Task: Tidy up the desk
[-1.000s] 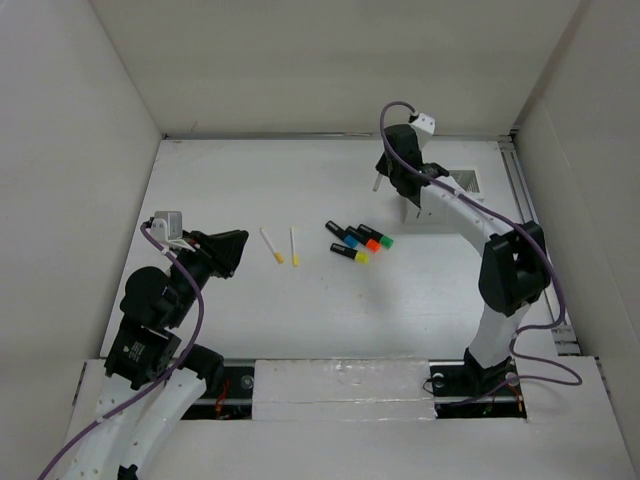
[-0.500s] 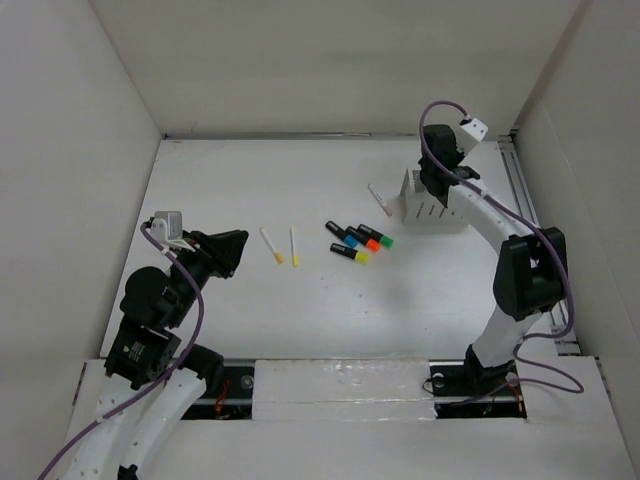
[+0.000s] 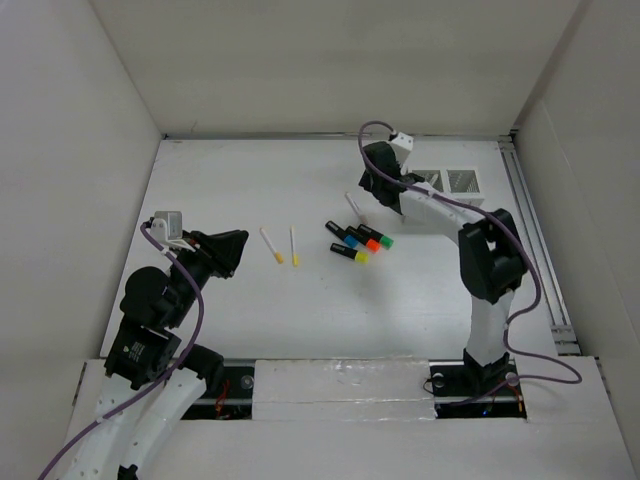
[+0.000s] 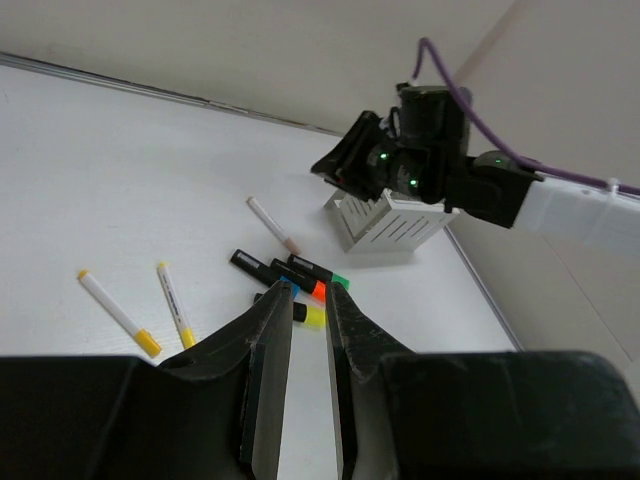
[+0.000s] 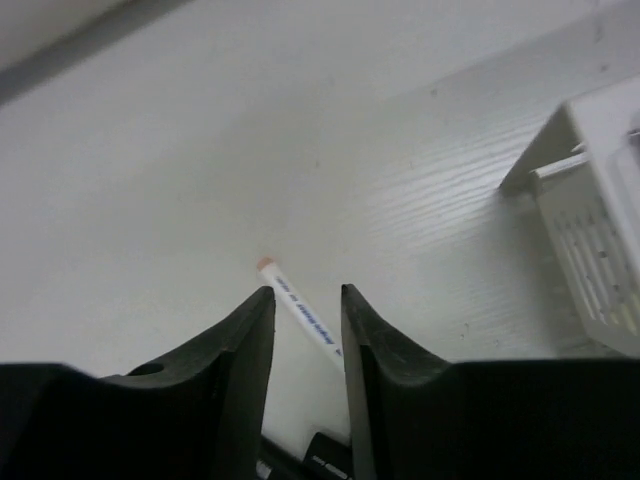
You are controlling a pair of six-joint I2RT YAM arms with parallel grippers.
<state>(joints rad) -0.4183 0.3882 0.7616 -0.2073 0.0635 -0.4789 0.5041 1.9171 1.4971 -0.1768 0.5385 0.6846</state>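
Observation:
The white desk (image 3: pixel 250 180) holds a white pen with a pink tip (image 3: pixel 353 208), a cluster of black highlighters (image 3: pixel 358 240) with coloured caps, and two yellow-tipped white pens (image 3: pixel 272 245). My right gripper (image 3: pixel 368 192) is moving above the desk near the white pen, jaws slightly apart and empty. In the right wrist view the pen (image 5: pixel 300 310) lies on the desk between my fingers. My left gripper (image 3: pixel 238 248) is raised at the left, jaws slightly apart and empty. In the left wrist view the left gripper (image 4: pixel 305 290) points toward the highlighters (image 4: pixel 300 280).
A white two-compartment slotted box (image 3: pixel 450 180) stands at the back right, right of my right gripper; it also shows in the right wrist view (image 5: pixel 600 250) and the left wrist view (image 4: pixel 390 222). A metal rail (image 3: pixel 522 200) runs along the desk's right edge. White walls enclose the desk.
My right arm swung from the slotted box leftward and is now moving near the white pen. The pen lies further left than half a second ago. The left arm has not moved.

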